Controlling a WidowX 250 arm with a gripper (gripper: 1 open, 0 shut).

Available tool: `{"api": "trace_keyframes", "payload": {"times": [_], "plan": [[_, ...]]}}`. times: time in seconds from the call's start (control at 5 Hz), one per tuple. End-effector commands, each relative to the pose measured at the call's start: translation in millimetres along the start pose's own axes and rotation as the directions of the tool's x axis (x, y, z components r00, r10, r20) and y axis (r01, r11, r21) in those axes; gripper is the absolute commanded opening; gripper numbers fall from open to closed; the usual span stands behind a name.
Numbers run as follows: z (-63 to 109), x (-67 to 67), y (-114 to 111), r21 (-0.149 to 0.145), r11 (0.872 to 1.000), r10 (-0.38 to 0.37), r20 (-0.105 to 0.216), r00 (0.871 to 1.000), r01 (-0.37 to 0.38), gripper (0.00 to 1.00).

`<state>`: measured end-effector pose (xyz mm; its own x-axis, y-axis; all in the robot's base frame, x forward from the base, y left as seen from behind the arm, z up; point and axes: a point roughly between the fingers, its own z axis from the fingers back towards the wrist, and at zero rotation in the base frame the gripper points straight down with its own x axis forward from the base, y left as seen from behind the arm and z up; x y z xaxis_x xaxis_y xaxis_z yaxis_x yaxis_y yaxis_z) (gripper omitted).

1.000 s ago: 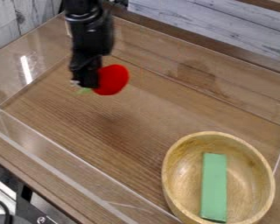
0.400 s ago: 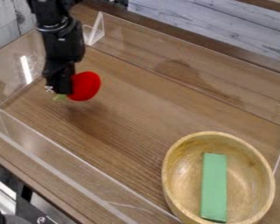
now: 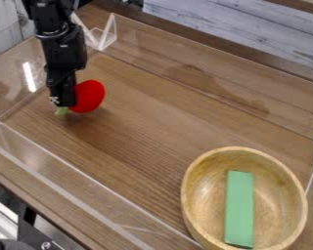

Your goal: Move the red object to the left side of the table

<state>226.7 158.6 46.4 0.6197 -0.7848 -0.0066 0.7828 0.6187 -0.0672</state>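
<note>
While the black gripper [image 3: 64, 99] points straight down at the left part of the table [image 3: 186, 107], its jaws are clamped on the red object [image 3: 87, 95], a small bright red rounded toy fruit, matte, with a little green leafy stub [image 3: 63, 110] poking out low on its left end. Fruit sits low at the tabletop; touching the wood or just above it, can't tell. It's near the left clear wall, well apart from the bowl. Gripper fingers cover the fruit's left side, the red body bulges out to the right of them. Tabletop is brown wood-grain, matte with some glare streaks, bordered by low clear acrylic walls [image 3: 67, 166] on the near, left and far sides. A small clear acrylic bracket [image 3: 105, 34] stands at the far wall behind the arm. Round light wooden bowl [image 3: 199, 186] rests at the lower right corner, holding a flat green rectangular block [image 3: 239, 208] lying lengthwise inside it. Behind the table, grey weathered plank backdrop [image 3: 238, 20]. At the bottom left edge, dark hardware below the table, too cut off to identify. No readable brands, labels or writing anywhere.
</note>
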Motion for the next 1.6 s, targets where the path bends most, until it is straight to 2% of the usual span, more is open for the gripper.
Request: {"api": "trace_keyframes", "payload": {"times": [0.0,0.2,0.6,0.8,1.0,1.4], "plan": [[21.1,2.0,10.9,0.042,0.997,0.070,0.015,0.997,-0.071,0.00],[26.1,5.8,12.3,0.029,0.993,0.113,0.019,0.993,-0.114,0.00],[18.6,2.0,12.6,0.000,0.977,0.215,0.030,0.976,-0.215,0.00],[12.1,0.2,11.2,-0.015,0.952,0.306,0.036,0.951,-0.305,0.00],[7.3,-1.4,9.5,-0.031,0.918,0.396,0.043,0.917,-0.395,0.00],[-10.6,-16.7,10.0,-0.048,0.901,0.433,0.052,0.900,-0.431,0.00]]}}
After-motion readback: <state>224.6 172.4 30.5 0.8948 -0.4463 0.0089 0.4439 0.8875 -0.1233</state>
